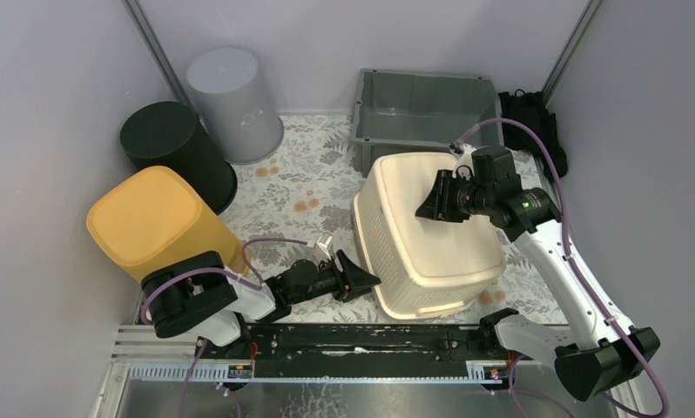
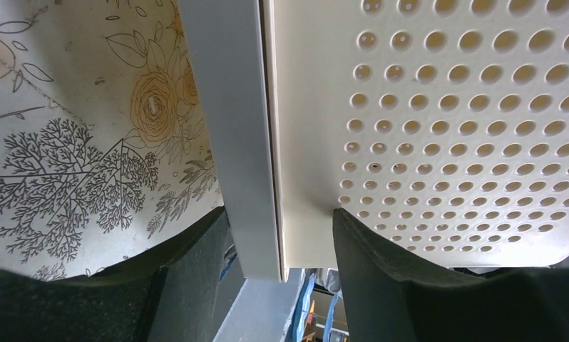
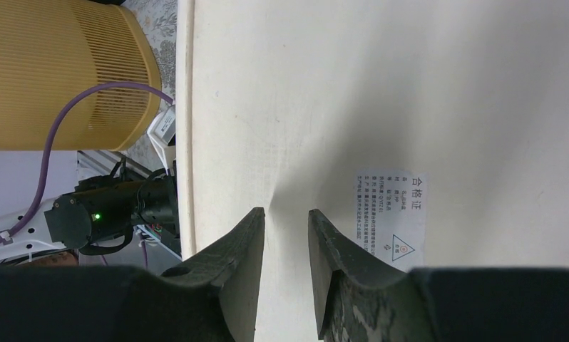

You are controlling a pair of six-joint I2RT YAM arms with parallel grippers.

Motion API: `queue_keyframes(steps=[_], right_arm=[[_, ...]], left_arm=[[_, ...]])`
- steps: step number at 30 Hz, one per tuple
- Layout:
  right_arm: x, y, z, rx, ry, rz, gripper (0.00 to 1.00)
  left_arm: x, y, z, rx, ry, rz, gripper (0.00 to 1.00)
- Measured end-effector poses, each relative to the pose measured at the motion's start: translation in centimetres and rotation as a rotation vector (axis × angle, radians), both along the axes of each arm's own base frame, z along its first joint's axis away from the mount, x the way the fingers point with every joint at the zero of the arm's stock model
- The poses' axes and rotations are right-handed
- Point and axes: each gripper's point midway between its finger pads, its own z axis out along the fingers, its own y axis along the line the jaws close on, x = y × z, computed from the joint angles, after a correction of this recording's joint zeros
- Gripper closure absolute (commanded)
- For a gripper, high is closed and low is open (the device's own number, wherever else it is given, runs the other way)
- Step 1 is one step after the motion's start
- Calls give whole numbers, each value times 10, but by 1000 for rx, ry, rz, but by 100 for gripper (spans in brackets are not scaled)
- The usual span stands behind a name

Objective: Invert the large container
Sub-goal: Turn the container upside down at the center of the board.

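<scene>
Cream plastic rim sits between your left claw's [image 2: 282,235] half-spread jaws, which straddle the basket's [image 1: 431,235] lower edge without visibly pinching it, while your right claw [image 3: 286,235], jaws narrow and holding nothing, presses against the smooth base by its label [image 3: 390,214]. The basket lies base-up on the floral mat [image 1: 300,187], centre-right, before the grey bin [image 1: 422,109]. Judge it light, stiff and slippery on the base; take the rim.

Cream perforated basket [image 1: 427,235] (dotted holes), floral tablecloth [image 1: 300,183], yellow bin [image 1: 157,222].
</scene>
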Motion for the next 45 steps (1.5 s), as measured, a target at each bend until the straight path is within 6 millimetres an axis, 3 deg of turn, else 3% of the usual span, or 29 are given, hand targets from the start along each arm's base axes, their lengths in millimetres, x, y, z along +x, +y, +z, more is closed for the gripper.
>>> queue_keyframes(steps=[22, 27, 30, 34, 39, 45], right_arm=[[-5, -2, -11, -14, 37, 0, 63], [-5, -3, -13, -22, 38, -5, 54], [-3, -8, -15, -47, 34, -23, 41], [7, -22, -12, -122, 7, -80, 30], [26, -50, 2, -200, -58, -195, 27], [42, -100, -5, -267, -44, -380, 27]], left_arm=[[3, 12, -17, 32, 9, 43, 40], [2, 14, -19, 38, 9, 42, 41], [2, 14, -17, 49, -4, 38, 40], [7, 9, 0, 79, -66, 30, 40], [18, 4, 37, 126, -177, 39, 39], [24, 7, 72, 177, -268, 53, 38]])
